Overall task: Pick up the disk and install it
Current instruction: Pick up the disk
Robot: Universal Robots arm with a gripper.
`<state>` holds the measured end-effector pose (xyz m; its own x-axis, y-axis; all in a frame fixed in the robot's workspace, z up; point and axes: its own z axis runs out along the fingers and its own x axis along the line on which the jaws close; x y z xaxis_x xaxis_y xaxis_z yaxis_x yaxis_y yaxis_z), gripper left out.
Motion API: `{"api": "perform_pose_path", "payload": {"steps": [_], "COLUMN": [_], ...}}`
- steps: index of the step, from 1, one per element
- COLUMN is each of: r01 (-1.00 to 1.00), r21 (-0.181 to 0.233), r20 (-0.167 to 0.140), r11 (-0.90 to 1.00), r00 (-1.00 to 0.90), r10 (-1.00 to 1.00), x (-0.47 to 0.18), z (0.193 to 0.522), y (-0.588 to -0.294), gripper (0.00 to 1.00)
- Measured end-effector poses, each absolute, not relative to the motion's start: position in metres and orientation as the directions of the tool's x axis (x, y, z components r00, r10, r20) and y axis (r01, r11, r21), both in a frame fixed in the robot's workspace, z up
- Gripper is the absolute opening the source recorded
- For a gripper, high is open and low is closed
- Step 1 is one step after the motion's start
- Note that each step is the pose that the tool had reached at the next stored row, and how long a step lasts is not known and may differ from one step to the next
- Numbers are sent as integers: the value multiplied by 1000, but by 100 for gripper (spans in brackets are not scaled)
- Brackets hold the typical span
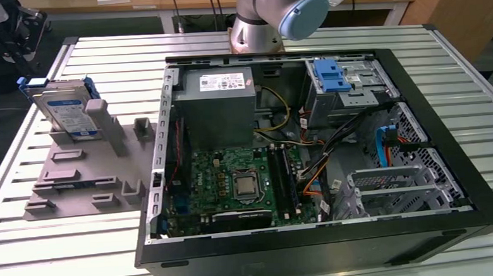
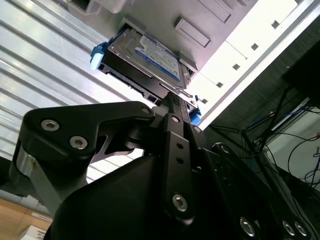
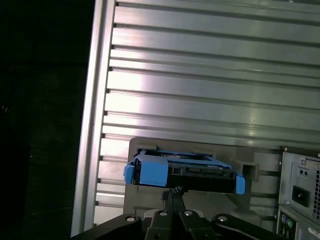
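The disk (image 1: 66, 109), a silver drive with a white-and-blue label in a blue carrier bracket, stands on edge in the grey holder (image 1: 71, 182) on the exterior view's left. Both wrist views look at it from a distance: the labelled face of the disk (image 2: 147, 55) in the second, the blue-framed edge of the disk (image 3: 185, 172) in the first. My gripper (image 2: 169, 97) points toward the disk with its black fingers drawn together and nothing between them. In the first wrist view the gripper (image 3: 174, 191) overlaps the disk's edge, but no grip on the disk shows.
An open computer case (image 1: 449, 134) lies on the slatted metal table (image 1: 58, 249) beside the holder. Inside are a grey power supply (image 1: 219, 108), a green motherboard (image 1: 232, 183), a drive bay with a blue latch (image 1: 332, 76) and a metal cage (image 1: 393, 187). The arm's base (image 1: 265, 17) stands behind the case.
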<state>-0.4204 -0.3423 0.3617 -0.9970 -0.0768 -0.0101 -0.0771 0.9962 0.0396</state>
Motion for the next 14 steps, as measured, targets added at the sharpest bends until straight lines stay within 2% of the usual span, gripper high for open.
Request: {"api": "perform_pose_path", "payload": {"steps": [14], "r01": [-108], "r21": [40], "r20": [-10], "r11": [993], "r00": [-994], "r10": [-108], "x": [-420], "z": [362], "y": [-342], "gripper": [11]}}
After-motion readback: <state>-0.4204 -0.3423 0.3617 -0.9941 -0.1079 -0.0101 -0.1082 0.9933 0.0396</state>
